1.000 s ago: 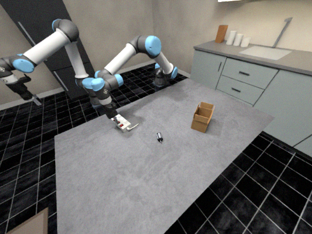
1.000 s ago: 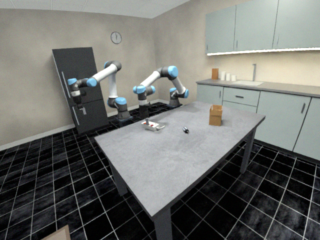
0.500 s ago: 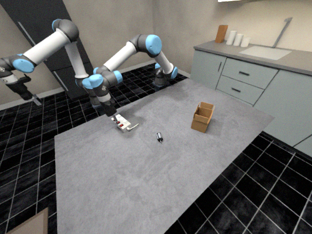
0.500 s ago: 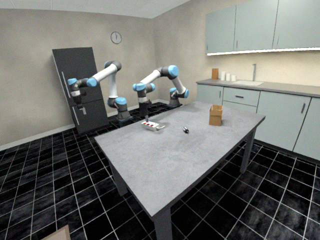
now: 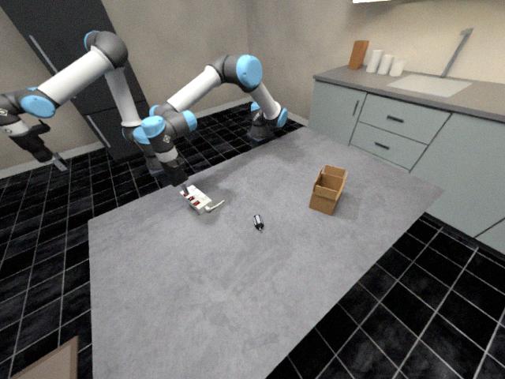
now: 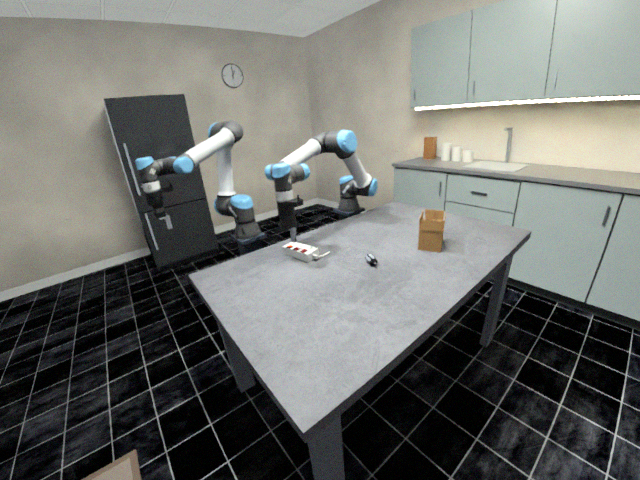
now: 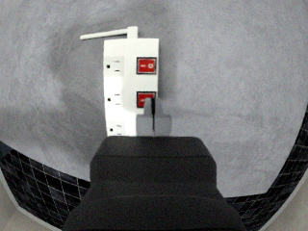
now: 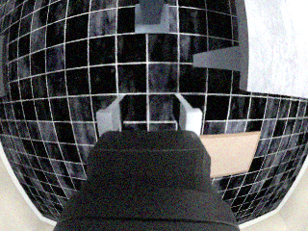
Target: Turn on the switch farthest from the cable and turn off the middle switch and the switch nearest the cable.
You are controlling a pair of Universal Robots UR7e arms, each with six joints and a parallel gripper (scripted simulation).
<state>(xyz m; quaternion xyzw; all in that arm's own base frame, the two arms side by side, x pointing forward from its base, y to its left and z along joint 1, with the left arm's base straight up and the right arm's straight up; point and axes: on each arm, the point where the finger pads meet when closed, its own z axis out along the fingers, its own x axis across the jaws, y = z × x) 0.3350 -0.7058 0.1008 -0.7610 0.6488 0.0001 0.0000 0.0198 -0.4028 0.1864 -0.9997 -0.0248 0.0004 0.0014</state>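
Presently | left tool (image 5: 185, 192) (image 6: 293, 239) (image 7: 153, 103) closed, nothing gripped; right tool (image 8: 149, 108) wide open | power strip (image 5: 198, 197) (image 6: 302, 253) (image 7: 126, 87) likely light, stiff, prone to slide; grasp its long sides

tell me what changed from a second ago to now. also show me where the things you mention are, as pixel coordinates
The left gripper (image 5: 185, 191) (image 6: 293, 239) (image 7: 152, 108) seems to have lifted slightly and drawn back from the switches, jaws shut on nothing. Nothing was grasped or released. The power strip (image 5: 198, 193) (image 6: 299, 254) (image 7: 126, 53), right gripper (image 5: 60, 162) (image 6: 166, 221) (image 8: 149, 103) and cardboard box (image 5: 323, 200) (image 6: 431, 239) look unmoved.
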